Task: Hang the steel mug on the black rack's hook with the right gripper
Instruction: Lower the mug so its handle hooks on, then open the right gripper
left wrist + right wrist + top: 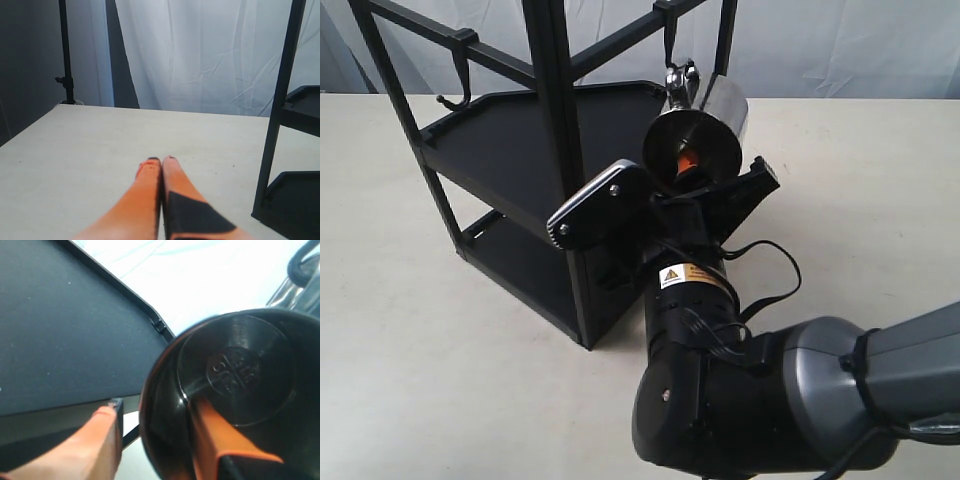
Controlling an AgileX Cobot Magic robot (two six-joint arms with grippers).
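The steel mug (705, 125) lies on its side high at the black rack (555, 130), mouth toward the exterior camera. Its looped handle (681, 76) sits right under the hook (669, 45) on the rack's right top rail; whether it bears on the hook I cannot tell. My right gripper (690, 165) straddles the mug's wall. In the right wrist view one orange finger (220, 435) lies inside the mug (235, 370) and the other finger (95, 440) stands outside, with a gap to the rim. My left gripper (161, 160) is shut and holds nothing, well above the table.
A second hook (455, 75) hangs on the rack's left rail. The rack's upper tray (65, 330) lies just beside the mug. A rack post (280, 100) and lower tray (300, 200) stand near the left gripper. A pale table (420, 350) surrounds the rack.
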